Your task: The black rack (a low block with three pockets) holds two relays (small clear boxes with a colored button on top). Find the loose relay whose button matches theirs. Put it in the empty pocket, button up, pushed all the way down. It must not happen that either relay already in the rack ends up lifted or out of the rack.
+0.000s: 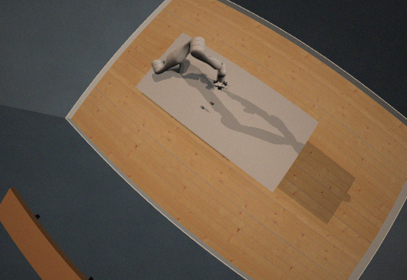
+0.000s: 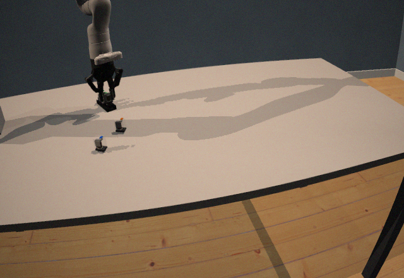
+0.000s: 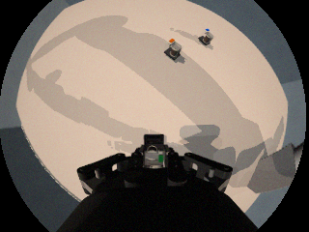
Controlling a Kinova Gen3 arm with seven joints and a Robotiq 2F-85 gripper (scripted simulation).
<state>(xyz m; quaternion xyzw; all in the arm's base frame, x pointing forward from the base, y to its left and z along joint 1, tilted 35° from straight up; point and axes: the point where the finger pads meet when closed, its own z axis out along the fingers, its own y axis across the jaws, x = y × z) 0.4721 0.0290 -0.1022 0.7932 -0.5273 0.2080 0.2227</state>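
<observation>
- Nearest you in the exterior view, a small clear relay with a blue button stands upright on the pale grey table top, well apart from the claw.
- Just beyond it, a small clear relay with an orange button stands upright, between the blue one and the rack.
- Farther back, your black two-finger gripper points straight down, closed partway on a small clear relay with a green button; the wrist view shows that button facing up between the fingers.
- Directly under the held relay lies the low black rack. You cannot tell from these views how deep the relay sits in its pocket.
</observation>
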